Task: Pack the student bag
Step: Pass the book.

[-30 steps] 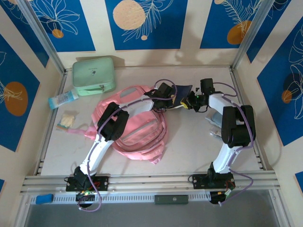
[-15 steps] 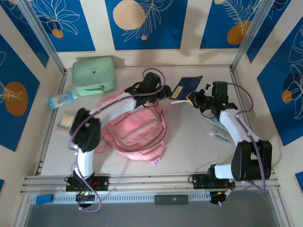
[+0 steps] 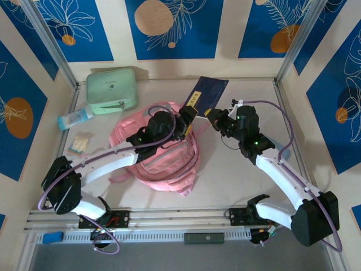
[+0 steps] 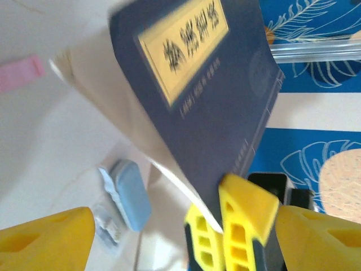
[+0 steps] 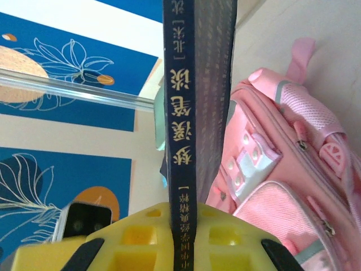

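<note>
Enclosure: pale walls (image 3: 115,34) with blue panels, white leaf outlines and orange discs; metal rails stand at the corners.
Bench (image 3: 237,169): pale and flat, closed in by the walls on three sides.
Bag (image 3: 169,155): pink, lying flat at the centre of the bench with its zipped front pocket facing up. In the right wrist view, its straps and a small grey-white patch show beside the book.
Book (image 3: 207,93): dark blue, with a yellow title label on the cover and gold characters on the spine. It is held clear of the bench, tilted, above the far edge of the bag.
Right pincer (image 3: 212,116): closed on the lower end of the book, with the spine clamped between the yellow fingers.
Left pincer (image 3: 188,116): over the far end of the bag, just beside the lower corner of the book. Jaws stand wide apart and grip nothing.
Left arm (image 3: 107,161): reaches from the near left, across the bag.
Case (image 3: 111,90): mint green, at the far left corner of the bench, apart from the bag.
Bottle (image 3: 74,119): blue and white, lying on its side near the case.
Packet (image 3: 79,144): small and pale, on the near side of the bottle.
Blue item (image 4: 131,195): small, lying on the bench; too blurred to identify.
</note>
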### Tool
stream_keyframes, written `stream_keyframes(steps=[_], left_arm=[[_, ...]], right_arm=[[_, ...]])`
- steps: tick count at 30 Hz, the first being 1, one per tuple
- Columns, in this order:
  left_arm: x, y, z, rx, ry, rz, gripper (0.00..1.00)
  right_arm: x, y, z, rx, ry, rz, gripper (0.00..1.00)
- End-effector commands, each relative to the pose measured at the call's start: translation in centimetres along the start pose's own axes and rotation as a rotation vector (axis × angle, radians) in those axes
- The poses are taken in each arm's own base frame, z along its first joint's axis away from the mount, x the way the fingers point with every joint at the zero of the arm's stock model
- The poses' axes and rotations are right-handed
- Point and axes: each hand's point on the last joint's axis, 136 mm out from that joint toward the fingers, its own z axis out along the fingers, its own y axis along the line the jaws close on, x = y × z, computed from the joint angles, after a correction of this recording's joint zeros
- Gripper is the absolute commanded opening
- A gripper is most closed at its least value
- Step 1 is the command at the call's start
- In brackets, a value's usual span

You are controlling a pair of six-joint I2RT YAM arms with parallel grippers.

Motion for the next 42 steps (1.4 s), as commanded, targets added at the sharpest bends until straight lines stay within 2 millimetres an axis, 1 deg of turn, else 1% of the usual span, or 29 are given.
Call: stream_keyframes(steps=[1,3,5,7,11,13,15,19,24,31,32,34,36,37,38,39,41,42], left_arm=[[-0.9,-3.1,-1.2,0.119,-0.098,-0.135,0.85],[-1.0,-3.7,-1.2,0.151,-0.125,-0.149,0.83],[-1.0,-4.4,-1.3,0.171,-0.148,-0.144,0.82],[-0.9,-4.3,-1.0,0.156,-0.156,-0.159,0.82],[-0.4,-4.0,-0.2,0.179,-0.175,-0.208,0.77],[-0.3,-4.4,0.2,0.206,-0.178,-0.225,0.73],[-0.6,-5.0,0.3,0.23,-0.202,-0.216,0.68],[-1.0,-5.4,0.4,0.226,-0.228,-0.203,0.55],[-1.7,-4.6,0.5,0.233,-0.266,-0.229,0.32],[-2.8,-4.4,-0.4,0.222,-0.312,-0.188,0.02],[-2.9,-4.4,-0.5,0.216,-0.313,-0.173,0.0],[-3.4,-4.3,-0.8,0.207,-0.315,-0.139,0.0],[-4.2,-4.2,-0.9,0.184,-0.286,-0.077,0.0],[-4.6,-4.1,-1.0,0.171,-0.27,-0.044,0.0],[-4.9,-4.3,-1.0,0.163,-0.226,0.008,0.0],[-5.1,-4.0,-1.1,0.144,-0.182,0.045,0.0],[-4.9,-3.5,-1.4,0.125,-0.071,0.13,0.0],[-4.5,-2.8,-1.8,0.105,-0.009,0.172,0.0]], right_arm=[[-1.0,2.9,-0.8,-0.089,-0.097,0.011,0.0],[-0.5,3.6,-1.3,-0.107,-0.108,0.004,0.0],[-0.1,4.0,-1.7,-0.109,-0.112,0.004,0.0],[0.3,4.1,-1.9,-0.117,-0.106,0.016,0.0],[1.0,5.2,-2.0,-0.166,-0.081,0.027,0.0],[1.4,5.7,-2.2,-0.18,-0.071,0.024,0.0],[1.9,5.6,-2.4,-0.175,-0.067,0.034,0.0],[2.7,5.7,-2.5,-0.195,-0.054,0.036,0.0],[3.5,5.8,-2.4,-0.196,-0.04,0.034,0.0],[4.2,5.5,-2.4,-0.177,-0.019,0.004,0.01],[4.3,5.5,-2.4,-0.169,-0.01,-0.017,0.08],[4.5,5.3,-2.7,-0.14,0.001,-0.063,0.29],[4.5,4.7,-3.2,-0.094,0.01,-0.116,0.52],[4.4,4.3,-3.5,-0.067,0.018,-0.131,0.6],[4.4,3.5,-3.7,-0.026,0.042,-0.138,0.64],[4.4,2.9,-4.1,0.002,0.071,-0.145,0.68],[4.0,1.7,-5.0,0.062,0.114,-0.147,0.72],[3.8,1.2,-5.6,0.079,0.135,-0.151,0.74]])
